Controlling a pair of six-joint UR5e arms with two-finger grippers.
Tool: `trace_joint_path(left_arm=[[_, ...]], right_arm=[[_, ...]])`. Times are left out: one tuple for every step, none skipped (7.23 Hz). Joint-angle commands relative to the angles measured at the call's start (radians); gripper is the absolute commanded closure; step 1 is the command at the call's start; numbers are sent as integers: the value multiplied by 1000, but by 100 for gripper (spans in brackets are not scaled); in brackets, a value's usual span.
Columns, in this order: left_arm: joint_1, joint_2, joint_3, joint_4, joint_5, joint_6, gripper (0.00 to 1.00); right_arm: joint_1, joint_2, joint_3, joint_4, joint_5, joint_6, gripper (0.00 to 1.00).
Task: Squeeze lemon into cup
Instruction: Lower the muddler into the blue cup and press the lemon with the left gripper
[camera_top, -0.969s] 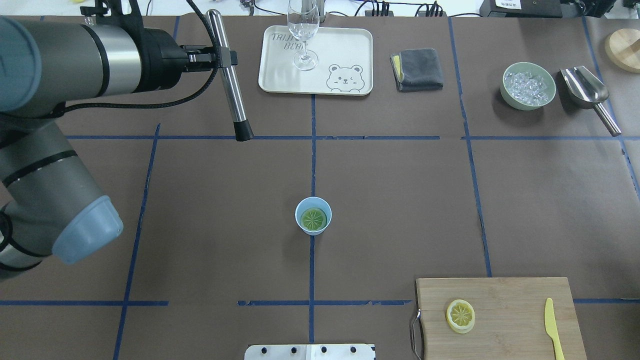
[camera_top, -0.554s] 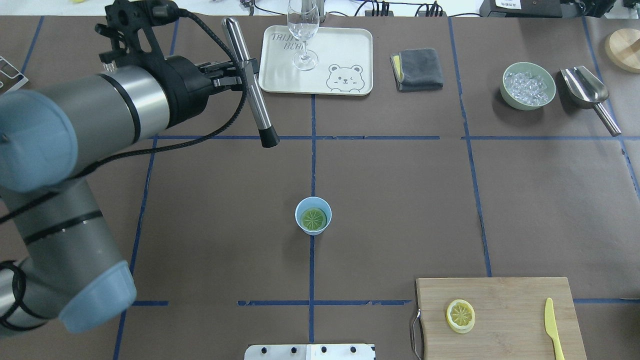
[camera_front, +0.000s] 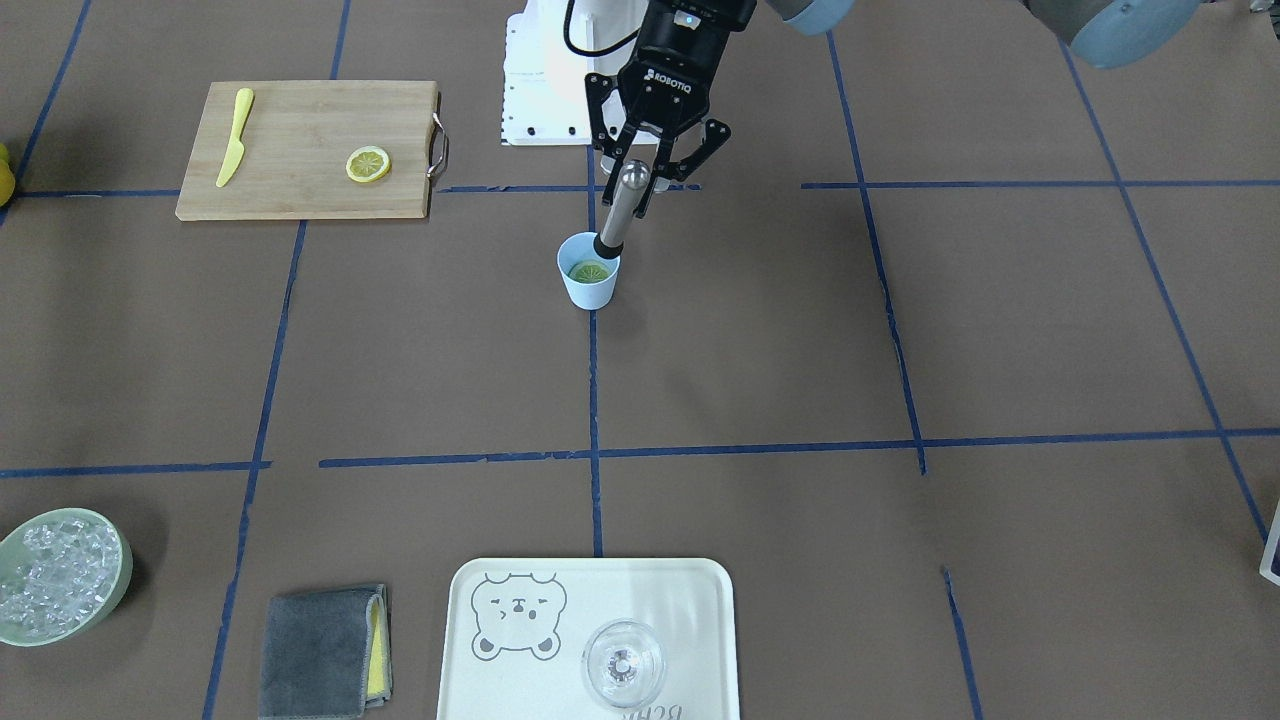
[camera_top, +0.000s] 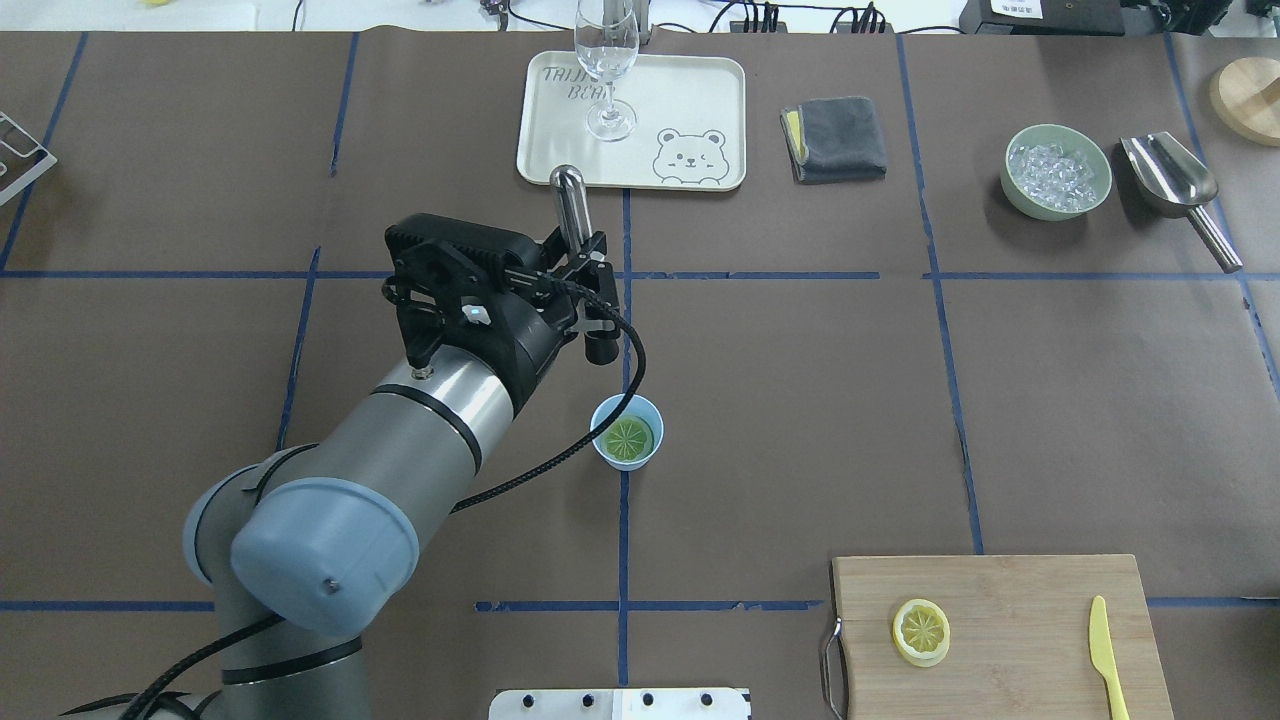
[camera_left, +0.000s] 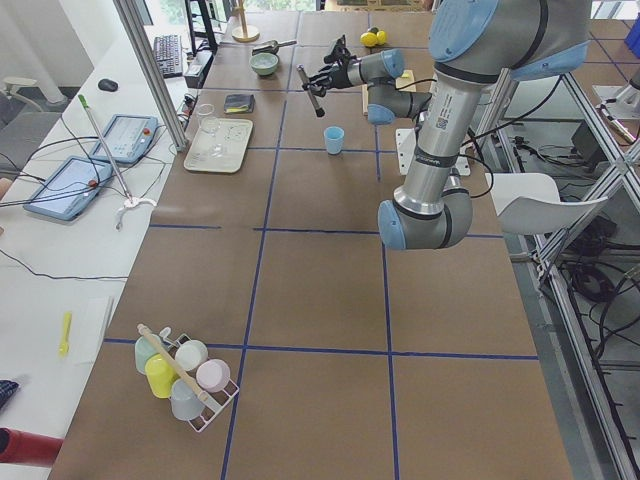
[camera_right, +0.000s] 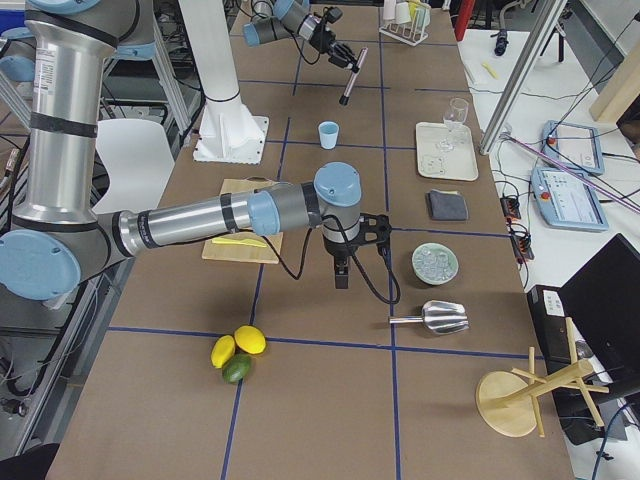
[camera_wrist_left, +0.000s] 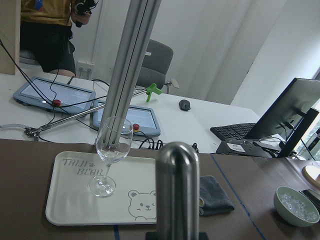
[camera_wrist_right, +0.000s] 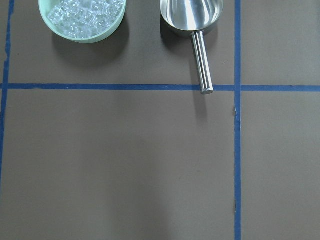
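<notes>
The light blue cup (camera_top: 627, 455) stands at the table's middle with a lemon slice (camera_top: 627, 437) lying flat inside; it also shows in the front view (camera_front: 588, 288). My left gripper (camera_top: 585, 272) is shut on a steel muddler (camera_top: 570, 205) with a black tip (camera_top: 600, 346), held tilted, the tip well above the cup's rim (camera_front: 607, 245) and not yet over it. A second lemon slice (camera_top: 921, 631) lies on the cutting board (camera_top: 1020, 600). My right gripper (camera_right: 340, 275) shows only in the exterior right view, low over the table near the ice bowl; it is open.
A yellow knife (camera_top: 1108, 655) lies on the board. At the far side are a tray (camera_top: 690, 90) with a clear glass (camera_top: 606, 60), a grey cloth (camera_top: 835, 138), a green bowl of ice (camera_top: 1057, 170) and a steel scoop (camera_top: 1175, 185).
My left arm has swung from the far left towards the centre, carrying the muddler from beside the tray towards the cup. The cup and lemon slices have not moved.
</notes>
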Motion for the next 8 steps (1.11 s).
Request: trace_joint_path(left_arm=[[30, -8, 150, -168, 7, 44, 100], [63, -4, 166, -214, 32, 45, 100], [67, -5, 152, -216, 40, 45, 100], [71, -2, 138, -218, 40, 45, 100], [85, 0, 129, -218, 41, 45, 100], [88, 10, 129, -218, 41, 45, 100], [88, 18, 132, -219, 38, 47, 100], [90, 30, 137, -221, 38, 45, 100]], right_arm=[[5, 0, 0, 0, -1, 0, 0], [8, 0, 0, 0, -1, 0, 0], [10, 0, 1, 0, 0, 0, 0], [10, 0, 3, -2, -1, 0, 0], [10, 0, 1, 0, -1, 0, 0], [10, 0, 1, 0, -1, 0, 0], [10, 0, 1, 0, -1, 0, 0], [10, 0, 0, 0, -1, 0, 0]])
